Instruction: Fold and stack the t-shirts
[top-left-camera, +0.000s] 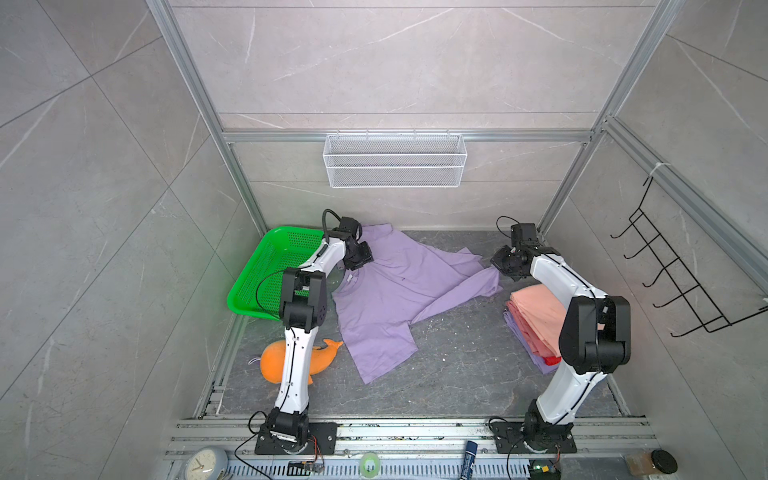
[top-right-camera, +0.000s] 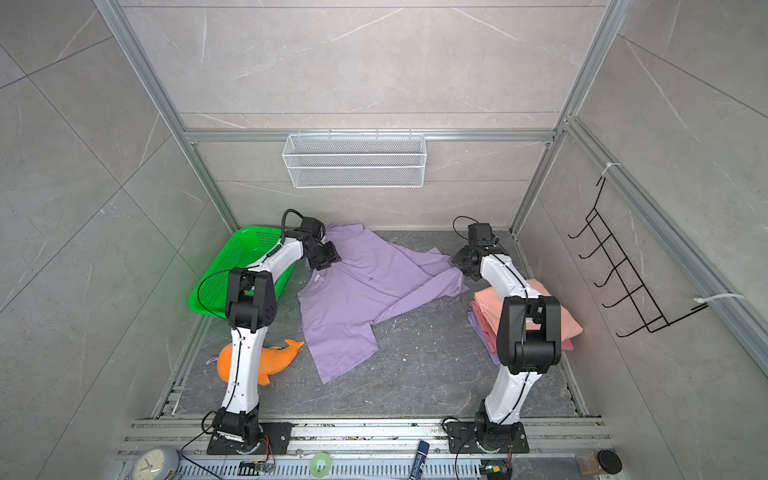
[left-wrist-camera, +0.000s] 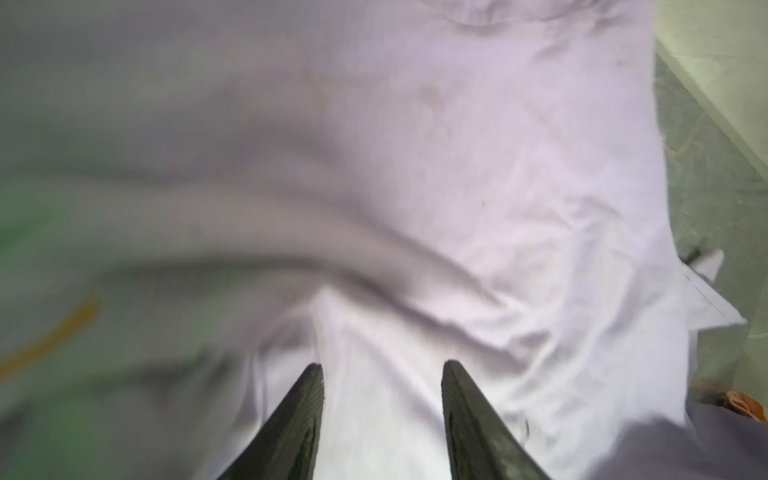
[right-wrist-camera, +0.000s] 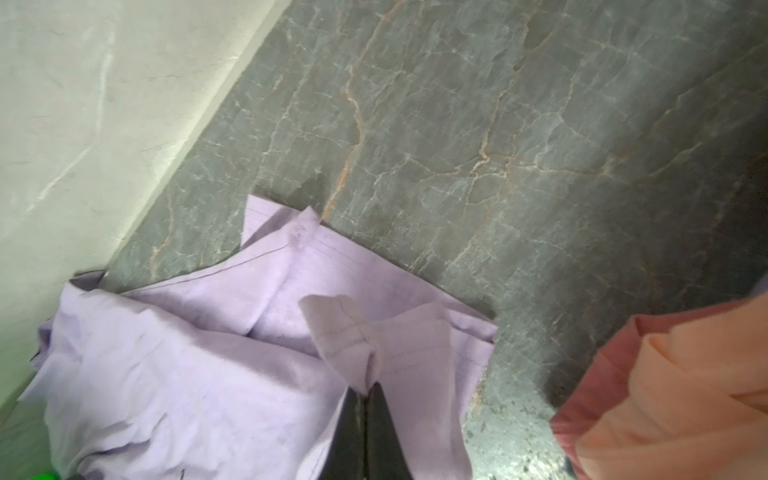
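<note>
A lilac-purple t-shirt (top-left-camera: 390, 291) (top-right-camera: 353, 299) lies spread and rumpled across the middle of the dark stone table in both top views. My left gripper (top-left-camera: 361, 257) (left-wrist-camera: 382, 365) hovers over its collar end near the back left, jaws open, with lilac cloth (left-wrist-camera: 498, 208) below them. At the shirt's right corner my right gripper (top-left-camera: 496, 264) (right-wrist-camera: 368, 388) is shut on a pinched bit of the hem (right-wrist-camera: 345, 332). A stack of folded t-shirts (top-left-camera: 536, 316) (top-right-camera: 490, 307) sits at the right under the right arm: salmon-pink on top, red and lilac edges below.
A green perforated basket (top-left-camera: 266, 274) stands at the back left behind the left arm. An orange plush dolphin (top-left-camera: 272, 361) lies at the front left. A white wire basket (top-left-camera: 395, 160) hangs on the back wall and a black hook rack (top-left-camera: 673, 274) on the right wall.
</note>
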